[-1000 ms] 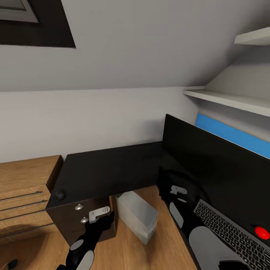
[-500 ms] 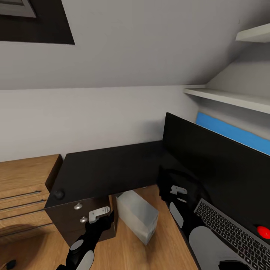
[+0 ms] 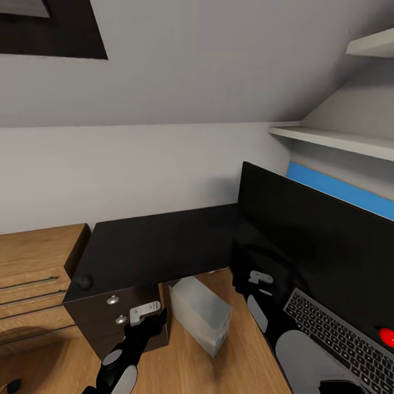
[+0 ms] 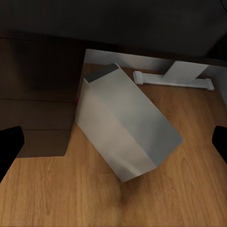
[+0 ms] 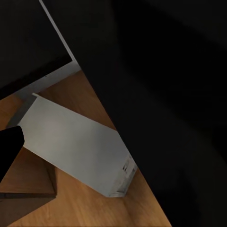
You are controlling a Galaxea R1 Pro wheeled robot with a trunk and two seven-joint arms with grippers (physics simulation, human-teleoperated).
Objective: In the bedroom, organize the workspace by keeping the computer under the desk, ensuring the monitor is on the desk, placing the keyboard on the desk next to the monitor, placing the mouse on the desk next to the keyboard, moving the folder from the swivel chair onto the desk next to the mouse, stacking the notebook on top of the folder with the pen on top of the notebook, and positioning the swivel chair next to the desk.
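My left gripper [image 4: 113, 142] hangs spread wide and empty above the computer [image 4: 125, 125], which stands on the wooden floor [image 3: 180, 366] in the desk's [image 3: 158, 243] knee space, beside the drawer unit [image 3: 109, 320]. Whether my right gripper [image 3: 260, 278] is spread or clenched, I cannot tell. The monitor [image 3: 312, 241] and keyboard [image 3: 339, 334] sit on the desk; the mouse [image 3: 83, 282] rests beside the keyboard.
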